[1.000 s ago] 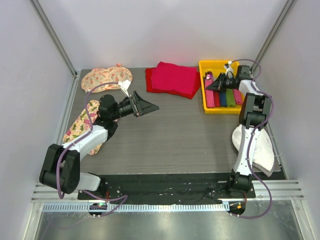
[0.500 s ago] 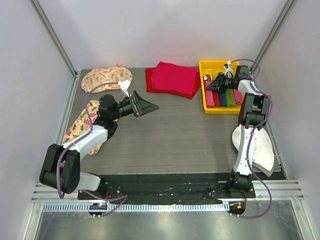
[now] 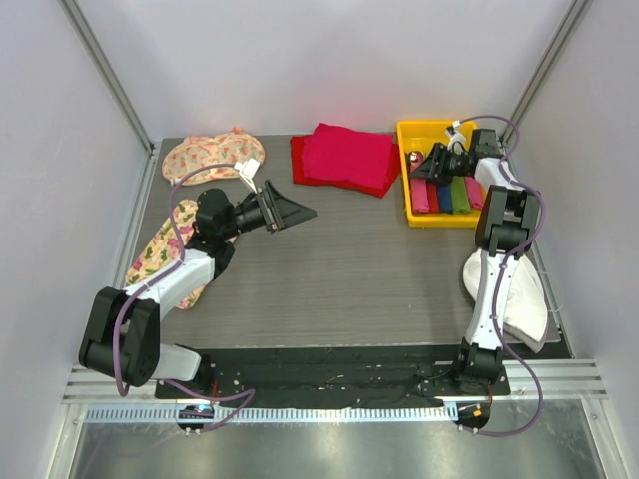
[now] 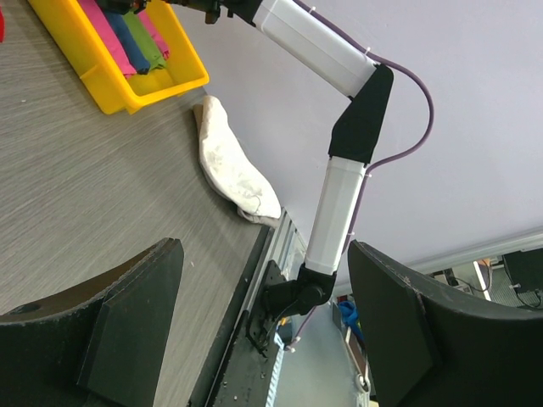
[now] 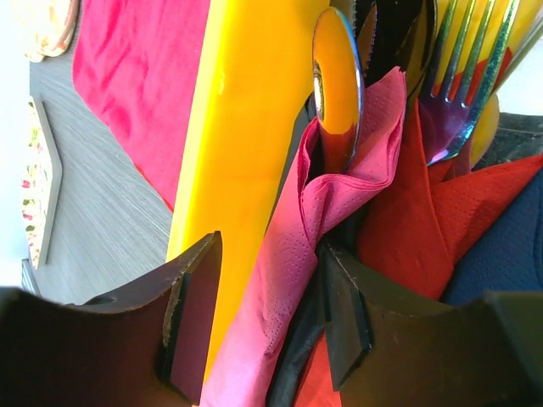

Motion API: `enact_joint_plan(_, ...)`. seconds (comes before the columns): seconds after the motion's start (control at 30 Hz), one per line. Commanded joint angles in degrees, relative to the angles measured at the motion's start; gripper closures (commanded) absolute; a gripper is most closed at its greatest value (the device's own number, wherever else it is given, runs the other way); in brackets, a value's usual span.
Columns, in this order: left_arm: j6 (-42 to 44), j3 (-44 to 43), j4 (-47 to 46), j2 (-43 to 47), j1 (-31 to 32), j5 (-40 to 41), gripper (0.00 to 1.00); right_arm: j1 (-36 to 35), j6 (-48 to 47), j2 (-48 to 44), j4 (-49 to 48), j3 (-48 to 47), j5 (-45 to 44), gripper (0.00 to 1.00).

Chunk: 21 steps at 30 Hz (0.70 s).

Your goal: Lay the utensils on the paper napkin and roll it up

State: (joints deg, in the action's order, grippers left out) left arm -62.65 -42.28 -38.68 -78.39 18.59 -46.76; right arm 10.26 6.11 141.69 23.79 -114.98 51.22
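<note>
**Two arms, one bin, and the pink napkin not yet out of it**

From where I stand, both arms are up off the table. The left gripper (image 3: 292,212) hangs over the bare grey tabletop (image 3: 349,269) with its two fingers spread wide and nothing between them.

The right gripper (image 5: 270,250) is reaching into the yellow bin (image 3: 403,190) at the far right corner. Its two fingers stand part-way apart, one on each side of the paper napkin (image 5: 373,136), whose pink fold sits loosely in the gap. That napkin is inside the bin, pressed against the yellow wall.

The utensils are in there too, just behind the napkin. I count one spoon head (image 5: 337,85) and one fork head (image 5: 458,93) with four tines. A dark shape between them I cannot make out.

Seen from above, the bin shows five strips of colour side by side: pink, red, dark blue, green, pink. Close up, one red napkin (image 5: 407,229) and one dark blue napkin (image 5: 501,246) lie beside the pink one.

Elsewhere there is one red-magenta cloth pile (image 3: 344,158) just left of the bin, floral mats (image 3: 213,155) in two spots along the left side, and one white cloth (image 3: 519,299) by the right arm.
</note>
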Motion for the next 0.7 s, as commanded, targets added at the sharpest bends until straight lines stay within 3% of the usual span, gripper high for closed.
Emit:
enact_joint_plan(0.0,-0.2,-0.2,-3.0,0.6,-0.5,-1.0,0.17,0.1,-3.5,-3.7,1.8,-1.8,-3.0,0.45)
enact_joint_plan(0.2,-0.2,0.2,-3.1,1.0,-0.5,-1.1,0.17,0.1,-5.1,-4.6,3.3,-2.1,-4.9,0.4)
enact_joint_plan(0.67,-0.2,0.4,-2.8,1.1,-0.5,-1.2,0.17,1.1,-8.0,-6.0,6.7,-4.1,-7.2,0.39)
